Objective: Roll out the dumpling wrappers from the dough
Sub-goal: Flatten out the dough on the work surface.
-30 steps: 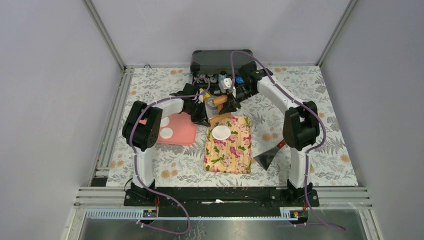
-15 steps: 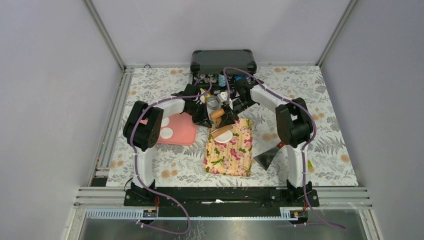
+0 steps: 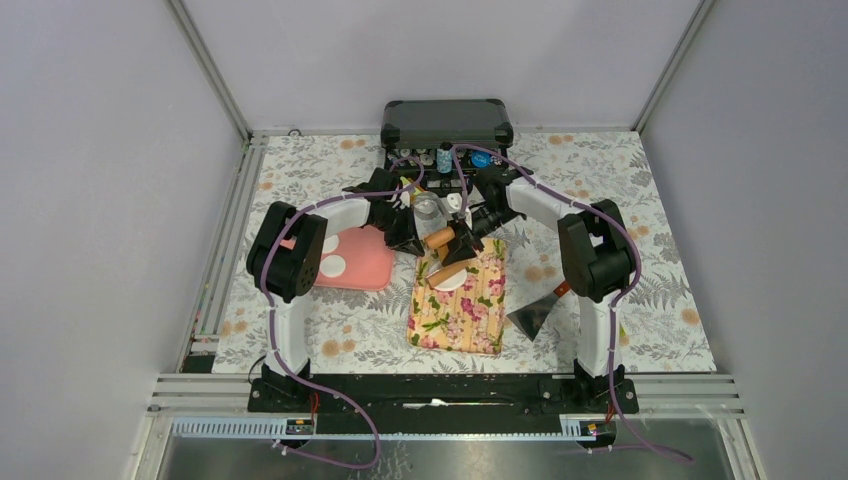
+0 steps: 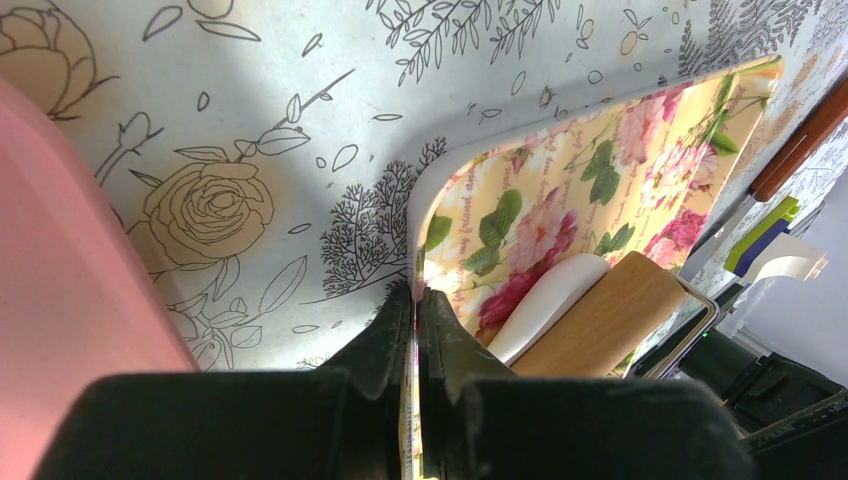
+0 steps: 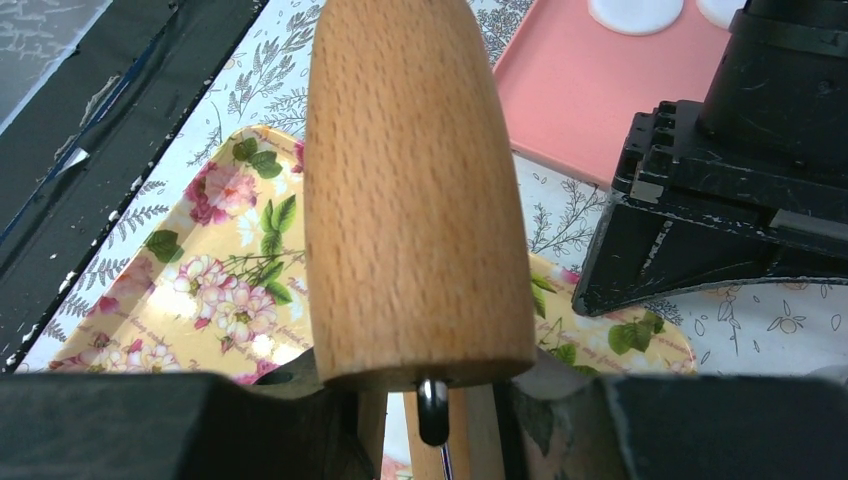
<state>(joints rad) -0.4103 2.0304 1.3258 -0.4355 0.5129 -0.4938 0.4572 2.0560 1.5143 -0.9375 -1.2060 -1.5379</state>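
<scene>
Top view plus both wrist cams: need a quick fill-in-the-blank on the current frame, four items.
1. The left gripper is ____ on a corner of the floral board.
2. The rolling pin is in the ____ arm's grip.
3. The pink tray holds ____ white dough discs.
4. The scraper lies on the table to the board's ____.

Missing words: shut; right; two; right.
</scene>
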